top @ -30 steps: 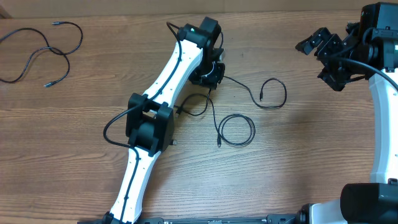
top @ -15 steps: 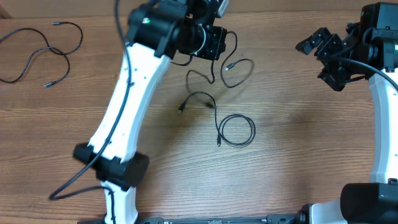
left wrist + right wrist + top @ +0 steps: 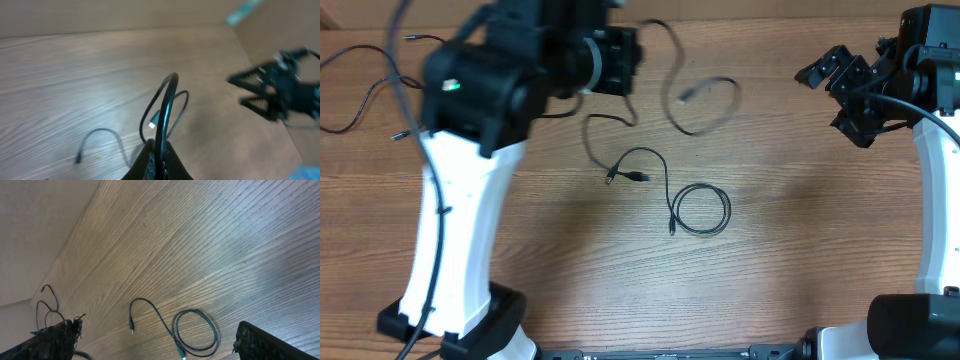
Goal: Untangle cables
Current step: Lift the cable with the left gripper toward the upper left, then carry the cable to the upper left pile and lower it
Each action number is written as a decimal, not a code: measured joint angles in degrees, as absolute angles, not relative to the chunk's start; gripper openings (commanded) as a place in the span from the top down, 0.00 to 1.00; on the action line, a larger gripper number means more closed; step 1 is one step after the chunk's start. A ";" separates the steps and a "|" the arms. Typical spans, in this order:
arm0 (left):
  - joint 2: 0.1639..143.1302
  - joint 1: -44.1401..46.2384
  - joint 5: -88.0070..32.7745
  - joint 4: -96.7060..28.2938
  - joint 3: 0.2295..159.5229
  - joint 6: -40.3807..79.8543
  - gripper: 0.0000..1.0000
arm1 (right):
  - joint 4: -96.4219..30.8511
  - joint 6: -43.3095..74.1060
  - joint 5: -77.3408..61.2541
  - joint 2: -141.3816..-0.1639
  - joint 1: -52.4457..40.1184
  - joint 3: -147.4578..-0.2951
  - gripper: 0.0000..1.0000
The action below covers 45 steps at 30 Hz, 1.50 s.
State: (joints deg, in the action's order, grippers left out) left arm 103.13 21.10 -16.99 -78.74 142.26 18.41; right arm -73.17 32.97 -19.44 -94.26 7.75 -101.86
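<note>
My left gripper (image 3: 623, 62) is raised above the back of the table and shut on a thin black cable (image 3: 712, 105). That cable hangs from it in a loose loop, blurred, with its plug (image 3: 688, 95) dangling. In the left wrist view the cable (image 3: 167, 100) rises from between the closed fingers (image 3: 150, 162). A second cable (image 3: 700, 210) lies on the table as a small coil, its tail curving to a plug (image 3: 611, 177). A third cable (image 3: 380, 85) lies in loose loops at the far left. My right gripper (image 3: 838, 78) hangs open at the back right, holding nothing.
The left arm's white link (image 3: 460, 220) stands over the left half of the table. The right arm's white link (image 3: 935, 190) runs along the right edge. In the right wrist view the coiled cable (image 3: 195, 332) lies between the open fingers (image 3: 265, 345), far below.
My left arm has risen and swung left and back, lifting one cable off the table. The coiled cable stayed down, its tail shifted slightly. The right arm has not moved.
</note>
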 measured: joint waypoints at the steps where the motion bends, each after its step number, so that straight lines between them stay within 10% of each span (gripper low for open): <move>1: 102.74 19.73 -16.36 -79.61 142.28 18.94 0.96 | -73.25 32.95 -19.44 -94.26 7.73 -101.86 0.00; 45: 121.14 -28.38 -10.52 -88.88 142.34 11.22 0.96 | -74.56 29.63 -19.42 -94.26 7.75 -101.86 0.00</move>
